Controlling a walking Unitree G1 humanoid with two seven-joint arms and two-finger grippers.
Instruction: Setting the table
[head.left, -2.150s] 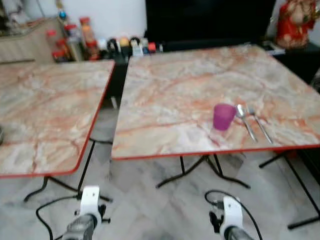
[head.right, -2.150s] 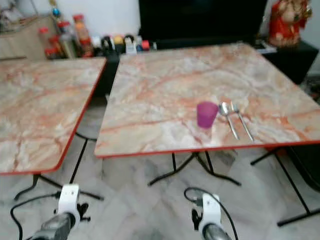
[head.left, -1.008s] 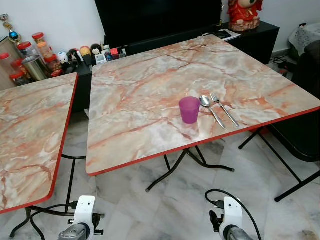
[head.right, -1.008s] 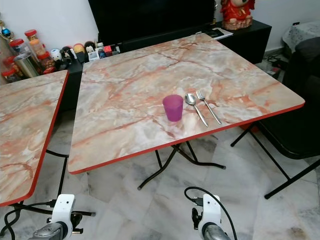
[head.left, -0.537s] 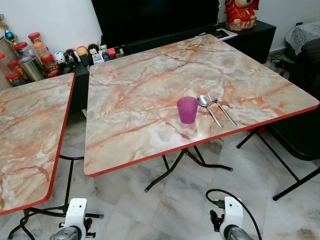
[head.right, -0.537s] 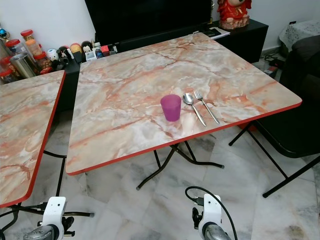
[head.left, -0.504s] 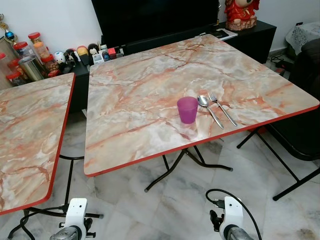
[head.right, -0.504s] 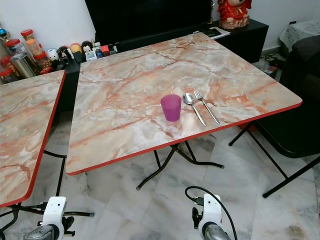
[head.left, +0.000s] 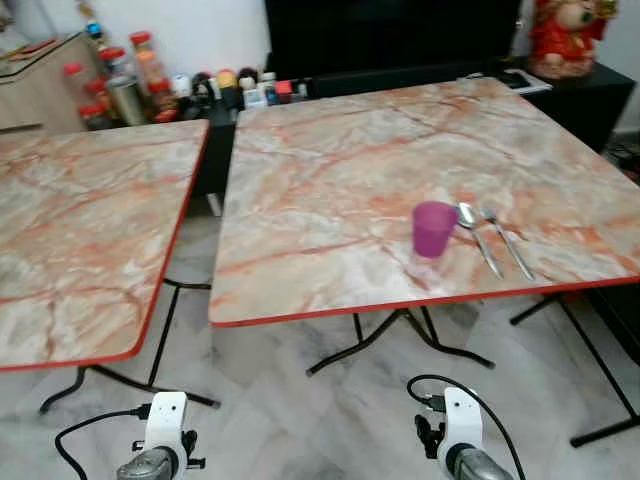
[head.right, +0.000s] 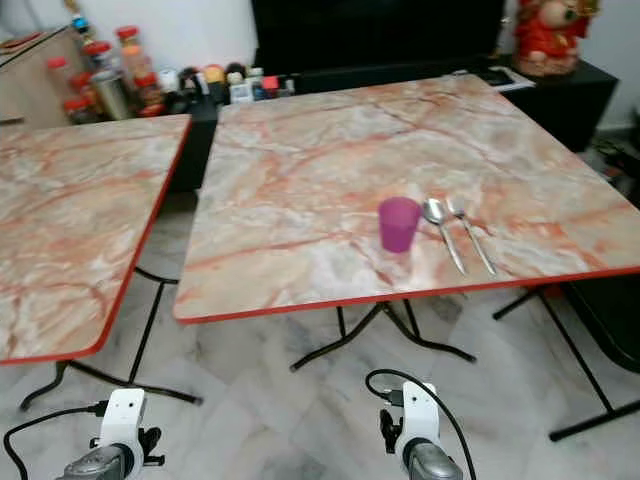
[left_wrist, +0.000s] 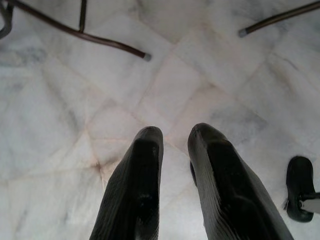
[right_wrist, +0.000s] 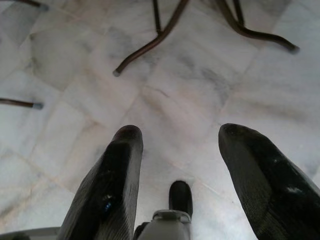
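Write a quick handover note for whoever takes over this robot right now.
Left end effector: nearly shut, empty, hanging over the floor.
Right end effector: open, empty, hanging over the floor.
On the right table: purple cup upright, spoon and fork lying side by side just right of it, near the front edge.
Done: cup, spoon and fork laid. No plate seen; left table not set.

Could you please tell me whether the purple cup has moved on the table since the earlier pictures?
No. The purple cup sits just left of the spoon and fork, as before; the camera shifted.
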